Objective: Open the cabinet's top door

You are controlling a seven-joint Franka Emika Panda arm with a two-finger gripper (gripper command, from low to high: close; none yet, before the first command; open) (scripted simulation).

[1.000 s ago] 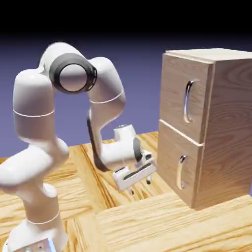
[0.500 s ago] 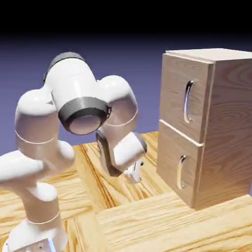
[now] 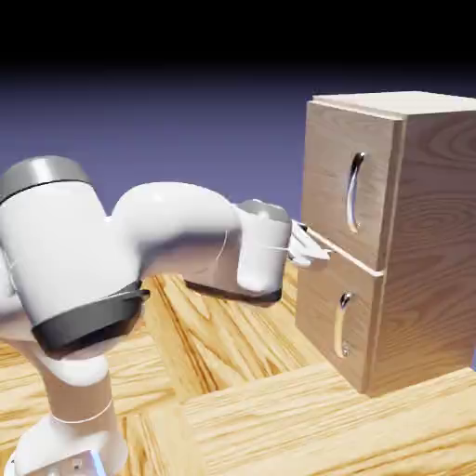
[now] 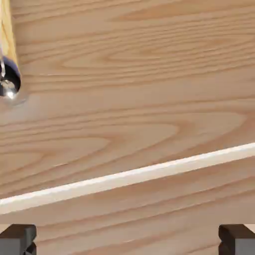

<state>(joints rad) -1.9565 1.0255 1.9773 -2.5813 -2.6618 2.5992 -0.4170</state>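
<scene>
The light-wood cabinet (image 3: pixel 428 232) stands at the exterior view's right. Its top door (image 3: pixel 327 172) is shut and carries a long silver handle (image 3: pixel 353 191). My gripper (image 3: pixel 314 249) points at the cabinet's front, close to the seam between the two doors, left of and below that handle. In the hand view, wood grain fills the frame, crossed by the pale seam (image 4: pixel 127 175). My gripper (image 4: pixel 127 241) is open, its fingertips (image 4: pixel 17 239) far apart with nothing between them. A silver handle end (image 4: pixel 7 85) shows at the top left.
Under the seam sits the shorter lower door (image 3: pixel 321 307) with its short handle (image 3: pixel 342 325). The cabinet rests on the wooden table (image 3: pixel 279 418). My arm's big white links fill the exterior view's left and middle.
The arm has swung up and stretched right. The gripper rose from low over the table to the cabinet's front at the door seam. Its jaws stayed open.
</scene>
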